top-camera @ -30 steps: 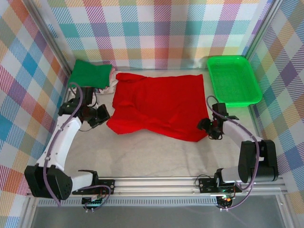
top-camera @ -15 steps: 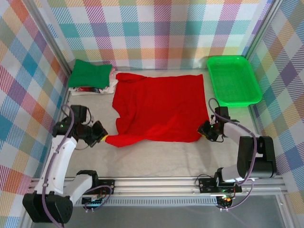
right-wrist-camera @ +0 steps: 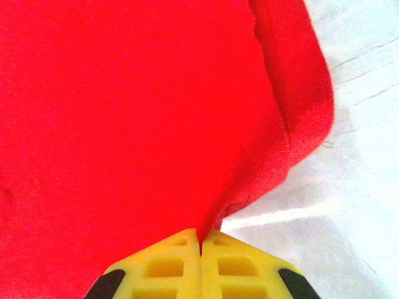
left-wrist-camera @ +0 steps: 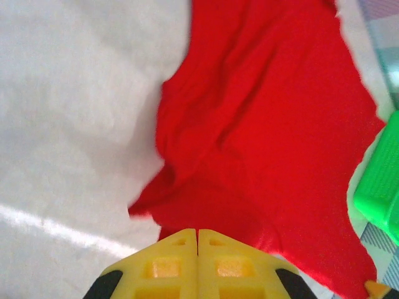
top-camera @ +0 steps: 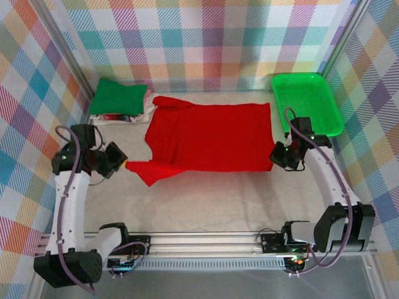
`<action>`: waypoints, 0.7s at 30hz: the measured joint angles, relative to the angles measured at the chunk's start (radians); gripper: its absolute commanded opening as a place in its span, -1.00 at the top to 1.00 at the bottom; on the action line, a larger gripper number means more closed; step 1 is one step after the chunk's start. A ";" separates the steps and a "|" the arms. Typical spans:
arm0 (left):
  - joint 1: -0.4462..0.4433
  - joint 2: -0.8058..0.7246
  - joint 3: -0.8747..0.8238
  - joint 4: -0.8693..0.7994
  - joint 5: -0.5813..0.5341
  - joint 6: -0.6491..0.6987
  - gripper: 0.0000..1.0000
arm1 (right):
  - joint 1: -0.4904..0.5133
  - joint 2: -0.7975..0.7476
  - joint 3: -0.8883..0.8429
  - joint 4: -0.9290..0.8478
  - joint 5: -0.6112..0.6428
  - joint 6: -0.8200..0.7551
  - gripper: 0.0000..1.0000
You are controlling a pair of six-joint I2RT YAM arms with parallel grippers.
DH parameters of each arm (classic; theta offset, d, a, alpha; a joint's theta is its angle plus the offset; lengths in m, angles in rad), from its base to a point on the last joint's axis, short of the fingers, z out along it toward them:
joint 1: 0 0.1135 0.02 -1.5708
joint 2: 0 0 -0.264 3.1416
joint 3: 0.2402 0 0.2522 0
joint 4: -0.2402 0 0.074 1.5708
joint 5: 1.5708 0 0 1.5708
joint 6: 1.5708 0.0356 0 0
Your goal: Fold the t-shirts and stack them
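Left jaws: clenched, yellow pads (left-wrist-camera: 168, 265) pressed together, pinching the corner of the red t-shirt (top-camera: 212, 134) nearest them; cloth fans away ahead in soft ridges. Right jaws: clenched on the opposite hem corner, with fabric rolled into a lip just beside the tips. Between the two the shirt's near edge is held stretched up off the bench (top-camera: 206, 199), only the far part lying on it. Judged light and limp, sagging wherever unsupported, so take it by corners and hem, both ends together. Beyond the left jaws, dark green t-shirt (top-camera: 118, 96) on paler folded ones
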 measured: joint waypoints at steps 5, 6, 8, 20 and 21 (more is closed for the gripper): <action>0.025 0.046 0.069 0.035 0.003 0.035 1.00 | 0.009 0.013 0.081 -0.129 0.051 -0.043 1.00; 0.025 0.045 0.061 0.035 0.006 0.039 1.00 | 0.011 0.022 0.080 -0.151 0.055 -0.048 1.00; 0.025 0.040 0.033 0.031 0.008 0.051 1.00 | 0.019 0.043 0.080 -0.185 0.061 -0.061 1.00; 0.020 -0.189 -0.138 -0.079 0.086 0.090 0.10 | 0.080 0.080 0.145 -0.392 0.084 -0.137 0.19; 0.020 -0.216 -0.132 -0.079 0.095 0.082 -0.04 | 0.080 0.068 0.154 -0.407 0.081 -0.143 0.19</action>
